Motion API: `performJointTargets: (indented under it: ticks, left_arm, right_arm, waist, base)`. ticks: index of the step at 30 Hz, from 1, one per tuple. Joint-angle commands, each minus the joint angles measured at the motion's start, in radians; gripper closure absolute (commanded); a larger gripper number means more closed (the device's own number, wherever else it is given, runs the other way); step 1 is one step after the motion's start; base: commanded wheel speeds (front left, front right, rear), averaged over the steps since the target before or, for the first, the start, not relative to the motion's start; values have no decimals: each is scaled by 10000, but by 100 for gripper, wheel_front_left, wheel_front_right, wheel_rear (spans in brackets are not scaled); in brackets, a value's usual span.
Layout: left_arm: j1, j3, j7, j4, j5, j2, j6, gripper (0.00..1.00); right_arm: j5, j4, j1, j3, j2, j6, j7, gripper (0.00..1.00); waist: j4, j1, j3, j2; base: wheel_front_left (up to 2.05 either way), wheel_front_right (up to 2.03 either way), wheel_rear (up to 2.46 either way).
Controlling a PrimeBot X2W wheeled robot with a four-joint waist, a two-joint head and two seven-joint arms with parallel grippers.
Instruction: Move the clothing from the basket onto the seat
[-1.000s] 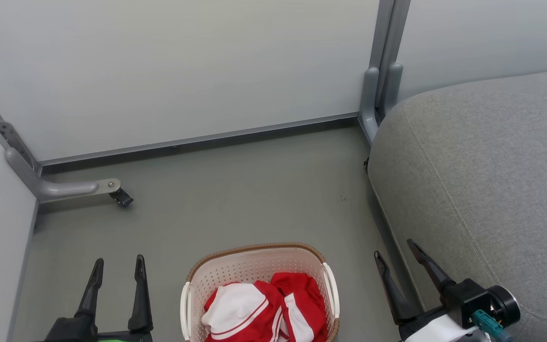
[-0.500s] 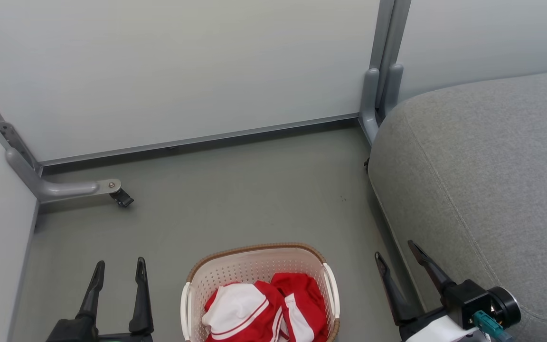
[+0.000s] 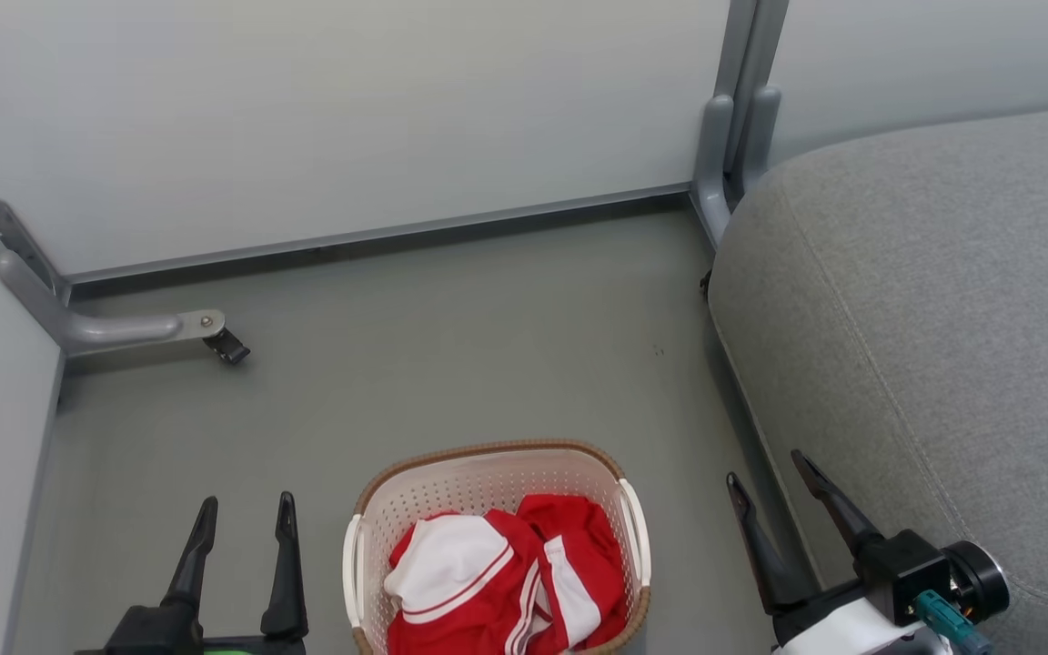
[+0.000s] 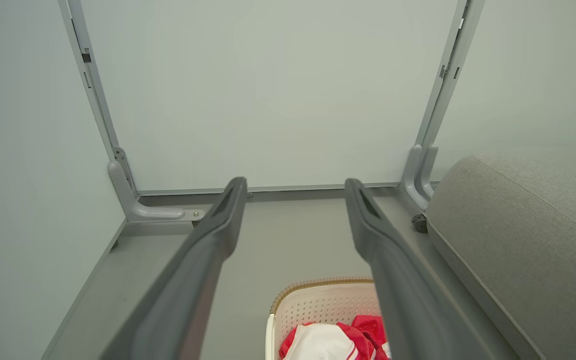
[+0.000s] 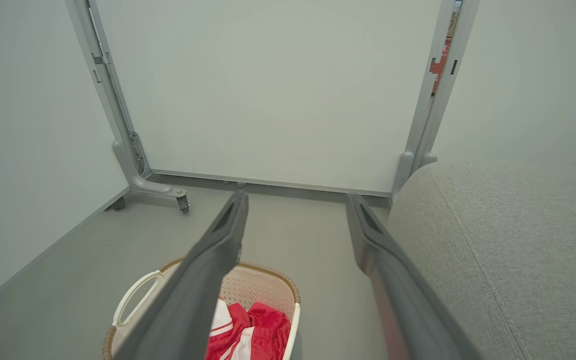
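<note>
A cream perforated basket [image 3: 474, 496] with a brown rim stands on a grey floor [image 3: 451, 346], at 6 o'clock in the head view. The clothing [image 3: 506, 582], a loose red-and-white heap, lies inside it and spreads across from 9 to 3 o'clock. The picture's lower edge cuts off its near part. The seat [image 3: 924, 318], a large grey cushion, fills the 3 o'clock side, and a strip of bare floor keeps it apart from the basket.

The left gripper [image 3: 247, 500] hovers at 7 o'clock with its two dark fingers spread wide and nothing between them. The right gripper [image 3: 766, 467] hovers at 5 o'clock, just as wide and just as empty, close beside the seat's front edge. From the left gripper the clothing lies toward 4 o'clock, and from the right toward 8 o'clock. Both look about equally near it, but the right arm is on the seat's side, so its carry would likely be shorter.

The basket's open top looks clear of obstruction. Pale partition panels [image 3: 351, 118] close the far side at 12 o'clock. A grey post [image 3: 731, 118] stands at 1 o'clock and a castor foot [image 3: 224, 344] at 10 o'clock, both well away from the basket.
</note>
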Motion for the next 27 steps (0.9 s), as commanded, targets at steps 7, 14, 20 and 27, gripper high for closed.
performJointTargets:
  ticks: [7,14,20,27]
  left_arm:
    - [-1122,-368,-8,125,157,63,-176,0]
    - [-2745,-1102,-9,474,205,57,-371,0]
    - [-4377,-2768,-8,1014,849,250,-446,0]
    - [-6600,-4517,-8,2128,767,716,-434,0]
  right_arm:
    - [-176,-343,-806,-405,-44,-1,-23,0]
    - [-367,-669,-2041,-962,-44,-1,-23,0]
    - [-571,-967,-3090,-1266,-44,-1,-22,0]
    - [-856,-1426,-4203,-1077,-50,-1,-23,0]
  waist:
    - [233,0,2059,0]
    - [504,0,4083,0]
    - [541,0,5443,0]
    - [328,0,7097,0]
  base:
    - [0,0,0]
    - [0,0,0]
    - [0,0,0]
    - [0,0,0]
